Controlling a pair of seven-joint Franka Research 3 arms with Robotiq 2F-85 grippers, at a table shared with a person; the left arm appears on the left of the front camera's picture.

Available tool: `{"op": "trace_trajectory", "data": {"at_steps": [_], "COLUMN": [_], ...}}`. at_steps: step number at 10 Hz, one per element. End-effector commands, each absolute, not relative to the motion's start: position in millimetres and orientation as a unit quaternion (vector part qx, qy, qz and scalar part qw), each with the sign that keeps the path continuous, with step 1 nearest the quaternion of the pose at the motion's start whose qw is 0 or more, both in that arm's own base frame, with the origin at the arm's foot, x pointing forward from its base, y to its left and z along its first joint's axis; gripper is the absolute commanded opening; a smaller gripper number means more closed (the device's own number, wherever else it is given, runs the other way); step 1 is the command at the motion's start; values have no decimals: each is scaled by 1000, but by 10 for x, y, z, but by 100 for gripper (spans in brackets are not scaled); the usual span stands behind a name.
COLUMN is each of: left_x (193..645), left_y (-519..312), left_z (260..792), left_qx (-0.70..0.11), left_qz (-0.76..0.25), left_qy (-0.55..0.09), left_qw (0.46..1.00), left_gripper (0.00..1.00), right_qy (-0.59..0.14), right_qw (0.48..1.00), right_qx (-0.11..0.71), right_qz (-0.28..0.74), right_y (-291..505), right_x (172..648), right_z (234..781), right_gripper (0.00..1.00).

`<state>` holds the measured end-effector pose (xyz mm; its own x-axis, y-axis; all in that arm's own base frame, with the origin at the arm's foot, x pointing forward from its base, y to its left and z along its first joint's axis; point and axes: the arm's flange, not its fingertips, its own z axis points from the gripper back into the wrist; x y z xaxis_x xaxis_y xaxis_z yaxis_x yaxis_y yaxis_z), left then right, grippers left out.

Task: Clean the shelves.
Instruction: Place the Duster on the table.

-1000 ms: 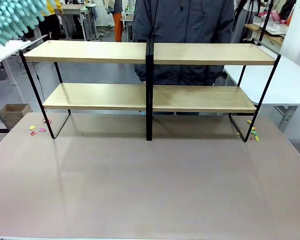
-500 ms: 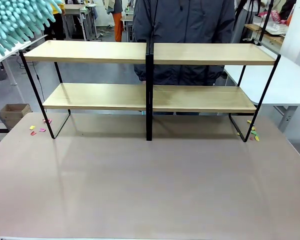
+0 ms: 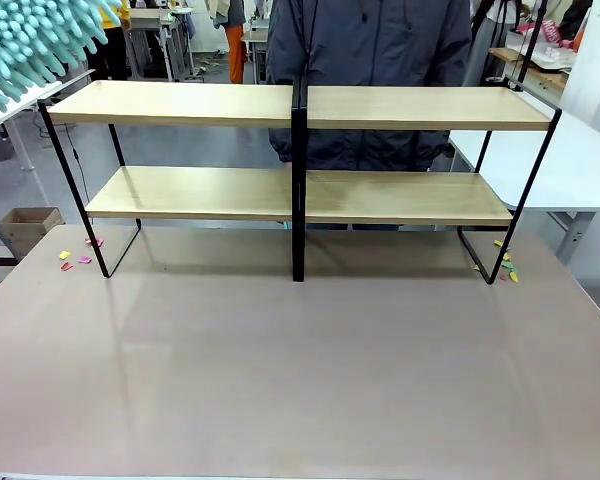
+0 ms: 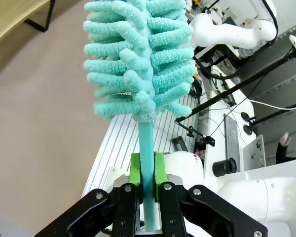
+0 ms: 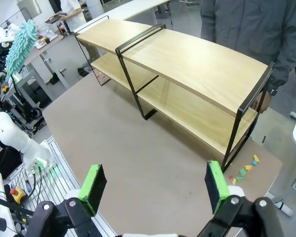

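I have the left pincer (image 4: pixel 147 185) clamped on the thin handle of the teal duster (image 4: pixel 138 59), green pads pinching it low on the stem with the fluffy head standing well clear above. In the front view the duster head hangs up at the far left, just off the left end of the top board. The shelves (image 3: pixel 180 103) stand across the far half of the worktop (image 3: pixel 300 370), both light-wood tiers bare, with a person standing right behind the centre divider. My right pincer (image 5: pixel 155 190) is spread wide and holds nothing, looking over the rack from the other end. To do this step well, I judge I should bring the head down until the fibres just brush the top board, tilt the handle so its side lies along the wood, and sweep in one long stroke toward the divider. The grip sits far from the head, so pressing hard could lever the handle loose; light contact is safer.
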<state>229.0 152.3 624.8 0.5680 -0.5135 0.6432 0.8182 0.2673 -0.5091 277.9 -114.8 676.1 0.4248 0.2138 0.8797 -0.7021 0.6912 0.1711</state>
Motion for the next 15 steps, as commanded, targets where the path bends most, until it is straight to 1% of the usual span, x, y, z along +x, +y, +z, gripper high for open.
{"op": "trace_trajectory", "data": {"at_steps": [1,3,4,5,6,7,8,9,10,11,12,13,14,15], "left_x": [2283,2290,2697,2885,2956,2964,2970,3010,3119,3221,3340,3478,3577,3665], "left_y": [1549,1524,1224,1069,974,922,835,746,669,583,548,584,622,662], "left_z": [6291,6248,6196,6014,5754,5430,5071,4768,4491,4235,4054,3931,3873,3836], "left_qx": [-431,-427,-464,-456,-465,-488,-513,-531,-520,-512,-496,-472,-457,-438], "left_qz": [-439,-429,-590,-643,-657,-653,-638,-620,-592,-565,-536,-496,-471,-448], "left_qy": [-185,-179,-5,102,178,229,273,290,303,291,271,239,206,171], "left_qw": [766,776,660,607,566,532,505,499,536,578,627,689,726,760], "left_gripper": [13,13,13,13,13,13,13,13,13,13,13,13,13,13], "right_qy": [-453,-453,-417,-350,-269,-181,-130,-127,-113,-71,-37,-16,-34,-44], "right_qw": [800,800,781,776,782,797,813,818,813,813,834,853,881,834], "right_qx": [270,269,306,368,431,475,493,494,511,520,498,477,429,498], "right_qz": [288,286,349,374,362,325,283,266,256,252,236,212,197,233], "right_y": [-1142,-1148,-725,-426,-255,-106,28,132,222,229,153,9,-49,96], "right_x": [2772,2779,2818,2838,2872,2913,2915,2888,2833,2768,2722,2693,2715,2856], "right_z": [6780,6761,6801,6583,6208,5804,5456,5272,5145,5001,4810,4637,4554,4742], "right_gripper": [100,100,100,100,100,100,100,100,100,100,100,100,100,100]}}
